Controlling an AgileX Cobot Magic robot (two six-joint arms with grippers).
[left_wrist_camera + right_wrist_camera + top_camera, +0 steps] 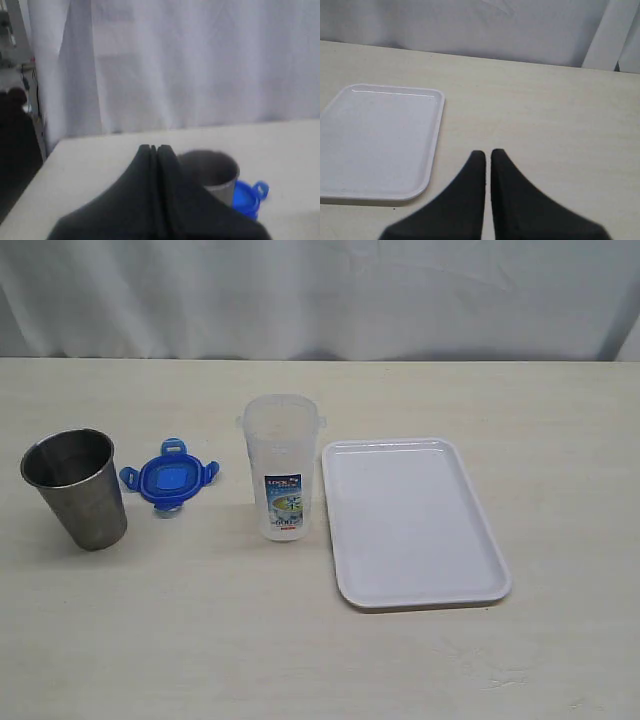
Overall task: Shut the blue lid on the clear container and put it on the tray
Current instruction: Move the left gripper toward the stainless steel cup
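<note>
The clear container (281,465) stands upright and open-topped in the middle of the table, its printed label facing the exterior camera. The blue lid (168,477) lies flat to its left with its flaps spread; it also shows in the left wrist view as the blue lid (248,197), partly behind the steel cup. The white tray (412,521) lies right of the container and holds nothing; the tray (375,137) also fills one side of the right wrist view. Neither arm appears in the exterior view. My left gripper (156,148) is shut with nothing in it. My right gripper (487,153) is shut, empty, over bare table beside the tray.
A tapered steel cup (76,487) stands at the far left, next to the lid; the cup (209,172) sits just beyond my left fingertips. A white curtain (320,295) hangs behind the table's far edge.
</note>
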